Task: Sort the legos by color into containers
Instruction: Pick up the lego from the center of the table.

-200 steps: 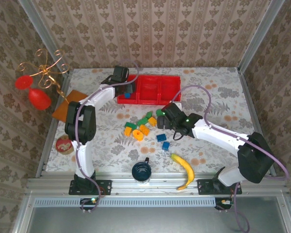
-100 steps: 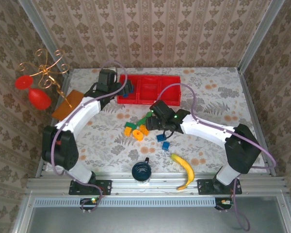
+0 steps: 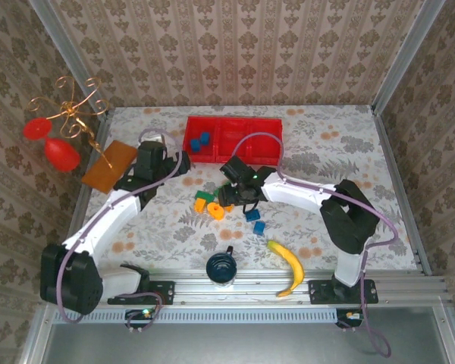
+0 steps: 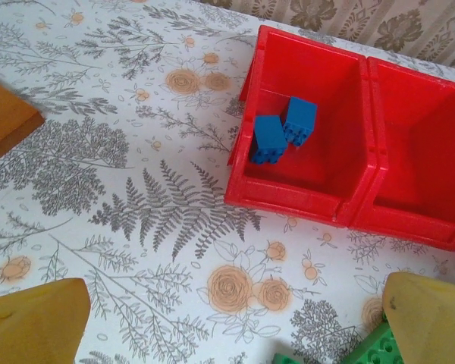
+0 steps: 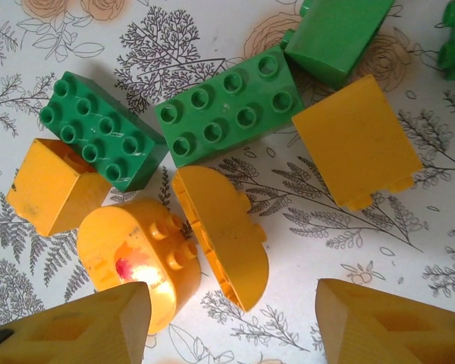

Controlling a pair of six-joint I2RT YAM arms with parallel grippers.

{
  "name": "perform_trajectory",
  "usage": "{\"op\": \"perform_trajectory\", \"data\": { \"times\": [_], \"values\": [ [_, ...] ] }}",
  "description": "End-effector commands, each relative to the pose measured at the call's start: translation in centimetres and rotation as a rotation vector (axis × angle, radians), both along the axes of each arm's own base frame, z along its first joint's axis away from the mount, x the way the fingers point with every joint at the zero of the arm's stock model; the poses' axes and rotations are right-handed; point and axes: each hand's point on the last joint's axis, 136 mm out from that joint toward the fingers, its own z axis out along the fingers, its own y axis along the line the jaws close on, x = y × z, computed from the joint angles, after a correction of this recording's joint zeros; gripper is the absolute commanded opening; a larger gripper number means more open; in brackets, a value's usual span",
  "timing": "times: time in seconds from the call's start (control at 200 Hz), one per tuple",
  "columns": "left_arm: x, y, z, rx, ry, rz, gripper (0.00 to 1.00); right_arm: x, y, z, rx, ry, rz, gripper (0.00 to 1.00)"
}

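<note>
Left gripper [image 4: 235,334], open, is backing off the bright-red plastic tray [image 4: 303,205], two small blue plastic bricks [image 4: 271,140] banked; right gripper [image 5: 231,326], partly open, is moving in over orange-yellow bricks [image 5: 356,140]

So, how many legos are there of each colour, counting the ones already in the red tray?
Blue legos: 4 (2 in the red tray, 2 outside it)
Green legos: 4 (one only partly seen)
Orange-yellow legos: 4
Total: 12

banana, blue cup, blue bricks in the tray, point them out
banana [image 3: 291,262]: top external view, middle of its curve
blue cup [image 3: 221,267]: top external view, its open mouth
blue bricks [image 4: 271,139]: left wrist view, side of the nearer brick
</note>
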Motion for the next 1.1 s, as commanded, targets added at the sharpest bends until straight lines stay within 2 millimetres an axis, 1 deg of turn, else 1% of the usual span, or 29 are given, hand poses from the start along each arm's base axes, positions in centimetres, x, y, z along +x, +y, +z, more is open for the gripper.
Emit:
{"op": "perform_trajectory", "data": {
  "times": [0.0,0.155,0.46,0.725,0.975,1.095],
  "values": [
    [-0.5,1.0,0.9,-0.033,-0.056,0.039,1.0,-0.1,0.0,-0.8,-0.017,0.05,0.001,0.58],
    [-1.2,1.5,1.0,-0.04,-0.077,0.048,1.0,0.1,0.5,-1.8,-0.016,0.075,0.012,0.55],
    [-1.1,1.7,0.2,-0.042,-0.056,0.054,1.0,0.6,0.8,-3.5,-0.029,0.107,0.014,0.49],
    [-1.0,1.5,-0.7,-0.047,-0.028,0.047,1.0,0.7,0.5,-4.4,-0.046,0.122,0.003,0.45],
    [-0.9,1.5,-1.0,-0.048,-0.021,0.046,1.0,0.7,0.3,-5.1,-0.063,0.133,0.003,0.45],
    [-0.9,1.6,-1.2,-0.049,-0.015,0.049,1.0,0.8,0.3,-5.1,-0.065,0.132,0.003,0.43]
  ]
}}
